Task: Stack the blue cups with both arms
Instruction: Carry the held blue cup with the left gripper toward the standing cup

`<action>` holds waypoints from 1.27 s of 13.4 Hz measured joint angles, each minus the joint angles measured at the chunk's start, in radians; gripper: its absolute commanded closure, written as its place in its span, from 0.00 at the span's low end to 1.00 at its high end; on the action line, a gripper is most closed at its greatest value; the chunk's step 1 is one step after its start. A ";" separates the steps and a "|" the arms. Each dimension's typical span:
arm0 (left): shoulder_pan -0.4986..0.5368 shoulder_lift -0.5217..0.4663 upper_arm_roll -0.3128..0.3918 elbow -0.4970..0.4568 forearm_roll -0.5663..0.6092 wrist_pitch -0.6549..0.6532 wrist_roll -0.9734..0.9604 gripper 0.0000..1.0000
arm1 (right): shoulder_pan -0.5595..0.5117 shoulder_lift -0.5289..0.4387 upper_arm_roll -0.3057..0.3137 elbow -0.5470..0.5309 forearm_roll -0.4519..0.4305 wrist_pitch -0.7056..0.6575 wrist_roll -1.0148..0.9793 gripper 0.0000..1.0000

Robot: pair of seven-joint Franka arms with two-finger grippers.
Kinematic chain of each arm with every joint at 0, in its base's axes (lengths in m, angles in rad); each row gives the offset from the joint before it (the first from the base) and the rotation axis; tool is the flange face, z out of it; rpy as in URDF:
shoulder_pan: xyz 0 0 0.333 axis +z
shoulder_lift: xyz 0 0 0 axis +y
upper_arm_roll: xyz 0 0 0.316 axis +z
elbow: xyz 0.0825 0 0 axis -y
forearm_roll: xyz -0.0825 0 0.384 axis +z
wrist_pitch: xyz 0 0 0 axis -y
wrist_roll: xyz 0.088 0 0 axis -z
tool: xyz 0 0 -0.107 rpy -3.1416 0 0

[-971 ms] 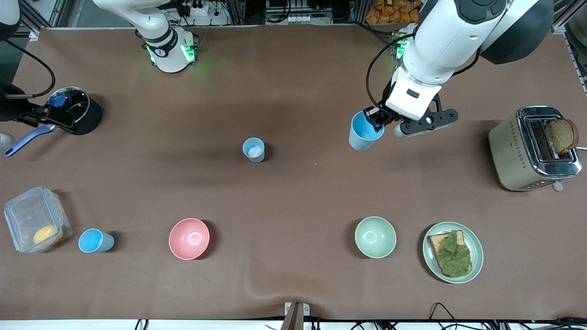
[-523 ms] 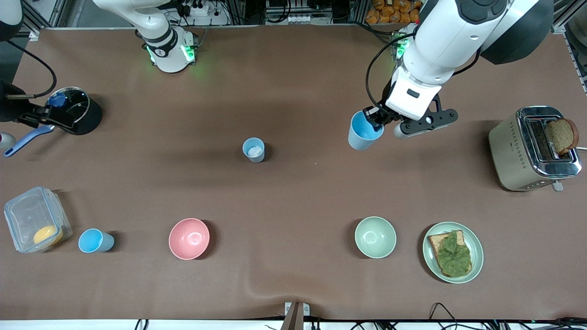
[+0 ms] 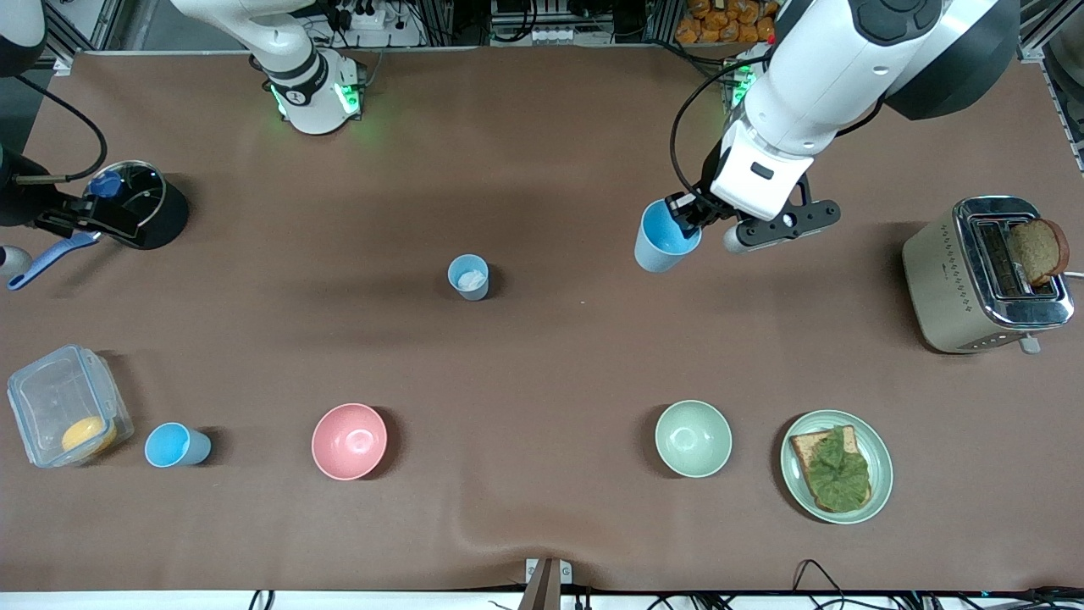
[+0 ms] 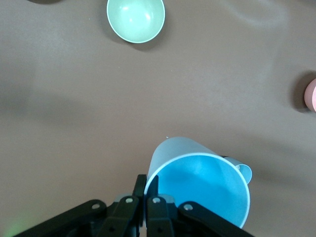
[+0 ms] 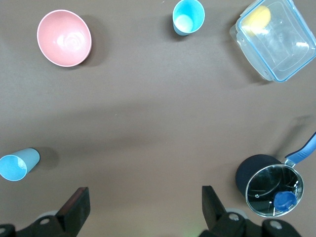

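My left gripper (image 3: 684,222) is shut on the rim of a blue cup (image 3: 663,239) with a bright sky-blue inside and holds it above the table; in the left wrist view the fingers (image 4: 140,186) pinch the cup's (image 4: 197,182) wall. A second blue cup (image 3: 468,277), whitish inside, stands upright mid-table, toward the right arm's end from the held one; its edge shows past the held cup (image 4: 244,171). A third blue cup (image 3: 176,445) stands near the front camera. My right gripper (image 5: 143,200) is open and empty, high over the table by the pot.
A pink bowl (image 3: 349,440) and a pale green bowl (image 3: 693,438) stand near the front camera. A plate with toast (image 3: 836,466) and a toaster (image 3: 987,273) are at the left arm's end. A pot (image 3: 140,202) and a clear container (image 3: 63,405) are at the right arm's end.
My left gripper has carried the held cup slightly toward the mid-table cup. The right arm has hardly moved.
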 measured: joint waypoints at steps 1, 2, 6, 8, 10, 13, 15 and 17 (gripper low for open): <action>0.000 0.000 0.000 0.000 0.000 0.000 0.000 1.00 | 0.000 0.000 0.000 0.000 0.000 0.002 0.000 0.00; 0.000 0.000 0.000 0.000 0.000 0.000 0.000 1.00 | 0.000 0.000 0.000 0.000 0.000 0.003 0.000 0.00; -0.013 0.008 -0.008 0.000 -0.002 0.000 0.000 1.00 | 0.001 0.000 0.003 0.000 0.000 0.004 0.000 0.00; -0.022 0.010 -0.010 0.000 -0.002 0.000 -0.002 1.00 | 0.001 0.000 0.003 0.000 0.000 0.004 0.000 0.00; -0.025 0.010 -0.011 0.000 -0.002 0.000 -0.003 1.00 | 0.001 0.000 0.003 0.000 0.000 0.004 0.000 0.00; -0.025 0.010 -0.011 0.000 -0.002 0.000 -0.003 1.00 | 0.004 0.000 0.005 0.000 0.000 0.004 0.000 0.00; -0.026 0.010 -0.012 0.000 -0.002 0.000 -0.003 1.00 | 0.005 0.000 0.007 0.000 0.000 0.004 0.000 0.00; -0.027 0.010 -0.012 0.000 -0.002 0.000 -0.003 1.00 | 0.006 0.000 0.008 0.000 0.000 0.004 0.000 0.00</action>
